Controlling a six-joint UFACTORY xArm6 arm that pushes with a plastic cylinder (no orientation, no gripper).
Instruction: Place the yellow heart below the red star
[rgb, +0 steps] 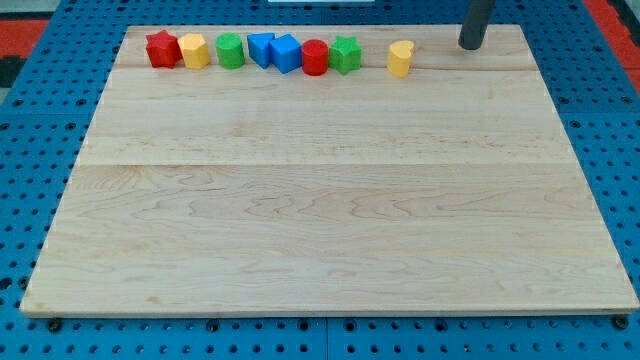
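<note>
The yellow heart (400, 58) stands near the view's top, right of the middle of the wooden board (330, 200). The red star (161, 48) is at the top left, the first block in a row. My tip (470, 45) is at the top right, to the right of the yellow heart and a little above it, apart from it by about a block's width.
A row of blocks runs along the top edge right of the red star: a yellow hexagon (194, 50), a green cylinder (230, 50), two blue blocks (261, 48) (286, 53), a red cylinder (315, 57) and a green star (345, 54).
</note>
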